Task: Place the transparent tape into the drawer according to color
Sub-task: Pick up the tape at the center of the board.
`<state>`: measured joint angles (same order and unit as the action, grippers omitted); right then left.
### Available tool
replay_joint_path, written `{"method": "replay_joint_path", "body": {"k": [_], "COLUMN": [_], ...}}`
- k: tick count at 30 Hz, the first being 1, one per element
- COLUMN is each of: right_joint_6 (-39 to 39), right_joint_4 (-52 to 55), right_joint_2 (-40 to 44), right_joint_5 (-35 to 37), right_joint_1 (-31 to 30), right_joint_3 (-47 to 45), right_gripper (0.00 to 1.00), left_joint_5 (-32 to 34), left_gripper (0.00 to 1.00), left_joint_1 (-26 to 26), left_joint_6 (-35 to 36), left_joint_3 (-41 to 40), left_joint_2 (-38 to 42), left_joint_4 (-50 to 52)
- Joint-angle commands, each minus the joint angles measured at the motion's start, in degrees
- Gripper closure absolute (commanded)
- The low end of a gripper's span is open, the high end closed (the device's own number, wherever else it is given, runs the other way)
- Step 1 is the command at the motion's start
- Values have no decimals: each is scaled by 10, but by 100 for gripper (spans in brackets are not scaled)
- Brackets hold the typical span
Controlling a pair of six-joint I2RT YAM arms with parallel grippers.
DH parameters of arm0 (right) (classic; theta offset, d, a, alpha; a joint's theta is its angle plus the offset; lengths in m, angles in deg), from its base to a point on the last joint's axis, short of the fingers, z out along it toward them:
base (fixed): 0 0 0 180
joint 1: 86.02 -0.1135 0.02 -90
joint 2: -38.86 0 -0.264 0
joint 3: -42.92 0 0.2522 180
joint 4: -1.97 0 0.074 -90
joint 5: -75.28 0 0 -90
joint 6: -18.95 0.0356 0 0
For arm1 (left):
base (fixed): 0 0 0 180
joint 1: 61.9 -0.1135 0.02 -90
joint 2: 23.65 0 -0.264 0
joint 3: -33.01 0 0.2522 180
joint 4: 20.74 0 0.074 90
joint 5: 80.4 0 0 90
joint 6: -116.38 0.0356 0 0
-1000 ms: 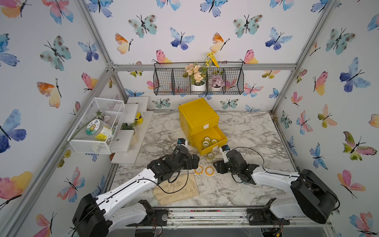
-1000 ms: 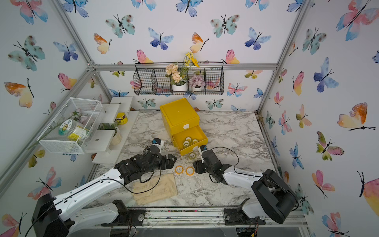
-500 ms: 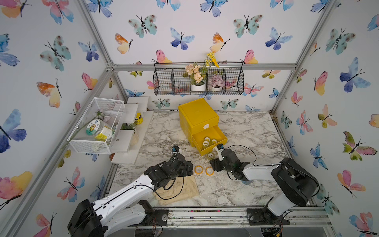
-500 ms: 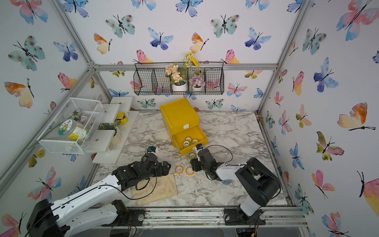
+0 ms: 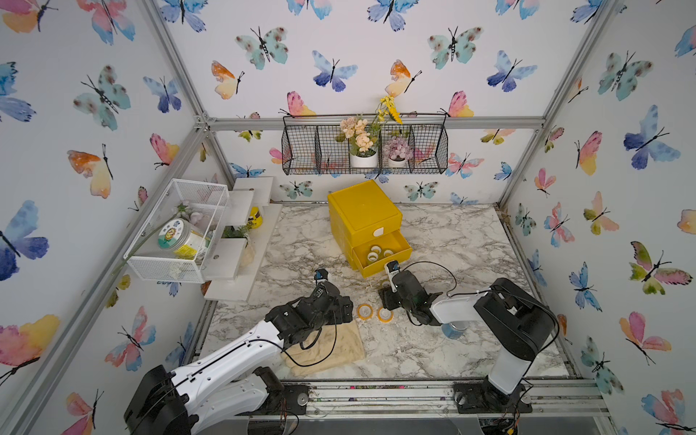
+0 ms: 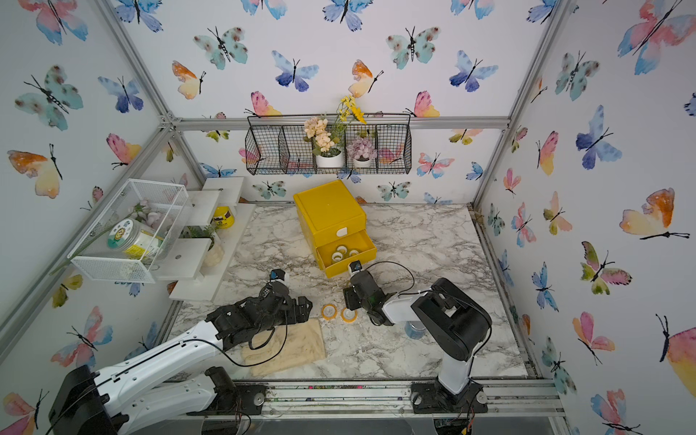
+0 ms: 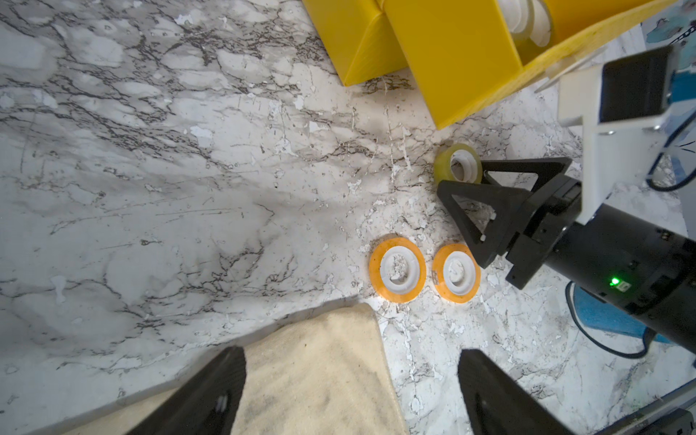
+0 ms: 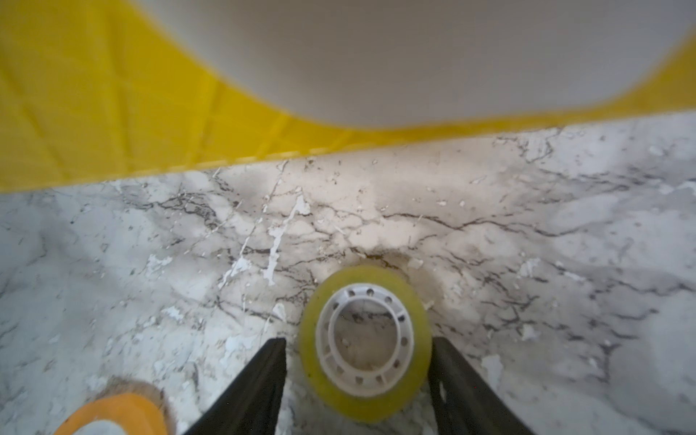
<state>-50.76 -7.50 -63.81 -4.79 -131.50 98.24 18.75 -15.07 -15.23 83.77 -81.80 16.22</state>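
1. Top views are both showing the marble table (image 5: 470,241) filling the whole floor.
2. The yellow drawer unit (image 5: 363,211) is sitting toward the back middle. Its bottom drawer (image 5: 378,268) is hanging open toward the arms, with three white-cored tape rolls (image 5: 375,249) lying inside.
3. A beige cloth (image 5: 339,350) is lying crumpled at the front, partly under the left arm.
4. The left gripper (image 7: 352,356) is hovering over that cloth's edge, jaws standing wide apart, nothing between them.
5. The right gripper (image 8: 356,342) is reaching low in front of the open drawer, jaws sitting either side of the yellow-green tape roll (image 8: 361,277). Honestly can't tell if they're pinching it or just bracketing it.
6. A blue tin (image 5: 452,331) is peeking out from under the right arm.
7. Two orange tape rolls (image 7: 397,269) (image 7: 456,273) are lying flat side by side, not quite touching, between the two grippers and just past the cloth's corner.
8. That yellow-green roll is lying flat, close to the drawer's front.
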Motion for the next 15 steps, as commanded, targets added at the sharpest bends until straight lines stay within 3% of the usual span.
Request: {"method": "replay_joint_path", "body": {"k": [1, 7, 15], "right_joint_6": [3, 6, 20], "right_joint_4": [19, 18, 12], "right_joint_2": [-18, -18, 82], "right_joint_5": [25, 11, -79], "right_joint_1": [-1, -1, -1], "right_joint_3": [5, -3, -75], "right_gripper": [39, 51, 59], "left_joint_5": [14, 10, 10], "left_gripper": [7, 7, 7], "left_joint_1": [-1, -1, -2], "left_joint_6": [-1, -2, -2], "left_joint_3": [-3, -4, -3], "left_joint_2": [-5, -10, -13], "left_joint_4": [4, 4, 4]}}
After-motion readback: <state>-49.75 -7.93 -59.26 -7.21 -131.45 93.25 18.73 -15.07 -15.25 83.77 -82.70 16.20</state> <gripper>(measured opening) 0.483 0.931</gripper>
